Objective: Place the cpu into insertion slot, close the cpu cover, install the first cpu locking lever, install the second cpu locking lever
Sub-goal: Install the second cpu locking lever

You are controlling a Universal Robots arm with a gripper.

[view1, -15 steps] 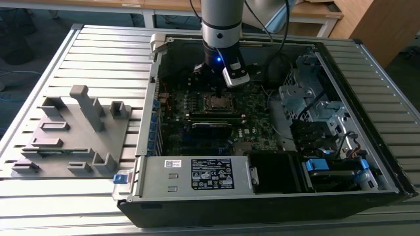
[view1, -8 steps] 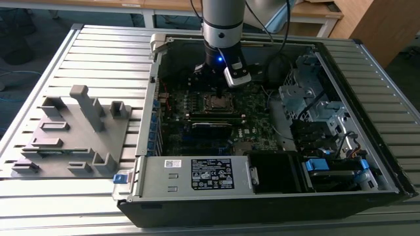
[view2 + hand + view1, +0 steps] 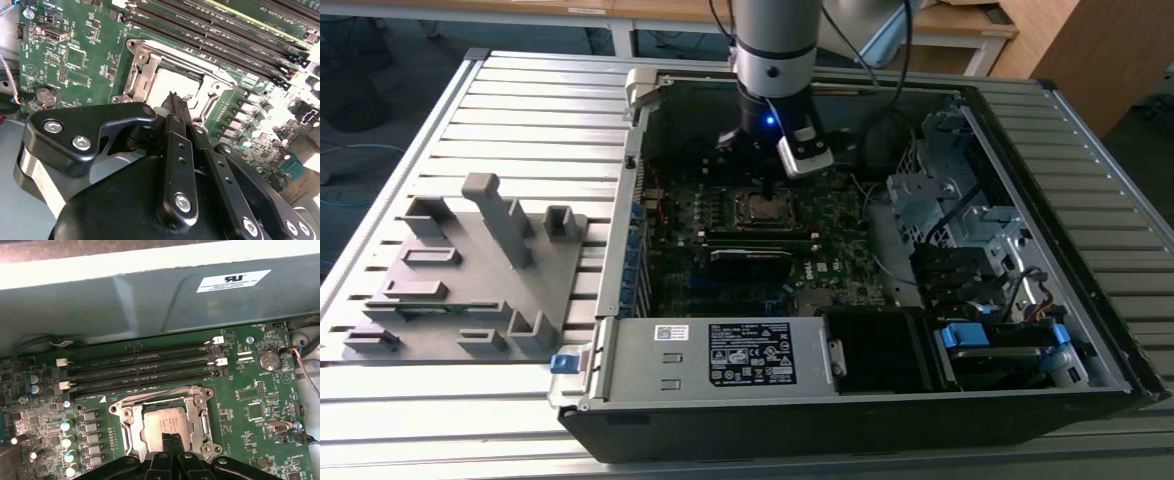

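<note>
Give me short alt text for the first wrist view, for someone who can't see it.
The gripper, its fingers together, hovers over the cpu, which sits in the insertion slot with the cpu cover down around it. Beyond lie long memory slots on the green motherboard.

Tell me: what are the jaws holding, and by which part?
Nothing. The gripper is shut with empty jaws, tips over the cpu lying in the slot.
</note>
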